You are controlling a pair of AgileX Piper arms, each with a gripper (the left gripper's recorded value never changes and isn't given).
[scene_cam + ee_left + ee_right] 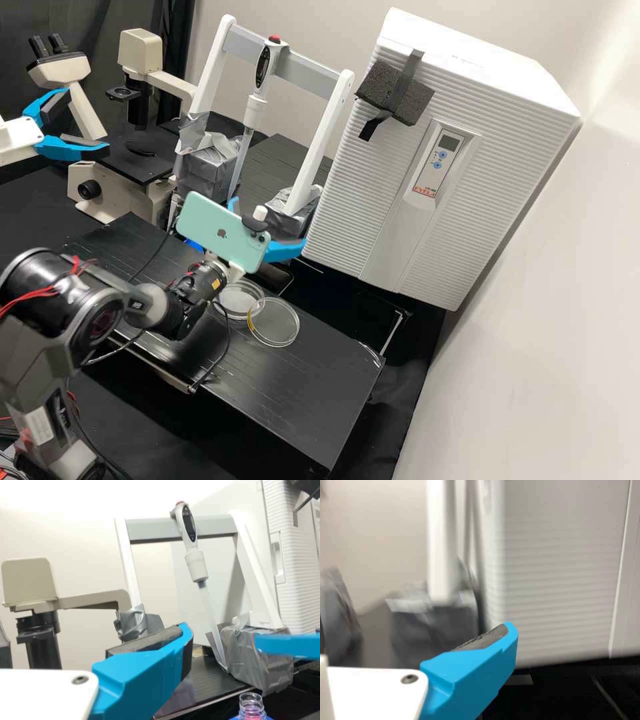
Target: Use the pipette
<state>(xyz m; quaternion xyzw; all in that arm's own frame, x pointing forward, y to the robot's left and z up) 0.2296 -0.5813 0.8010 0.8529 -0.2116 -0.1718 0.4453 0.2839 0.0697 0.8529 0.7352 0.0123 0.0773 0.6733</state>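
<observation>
A white pipette (257,83) with a dark grip and a red top button hangs upright from the crossbar of a white stand (313,67); its long tip points down between the taped feet. In the left wrist view the pipette (192,550) hangs ahead of my left gripper (222,637), which is open and well short of it. That gripper (83,120) is at the far left, beside the microscope. My right gripper (267,223) is open near the stand's right foot; one bare blue finger (475,665) faces the white ribbed unit.
A beige microscope (113,180) stands at the left. A large white ribbed unit (433,153) with a foam block (395,93) fills the right. Two clear petri dishes (273,321) lie on the black platform (300,393). A small open bottle of pink liquid (251,706) sits below the right gripper.
</observation>
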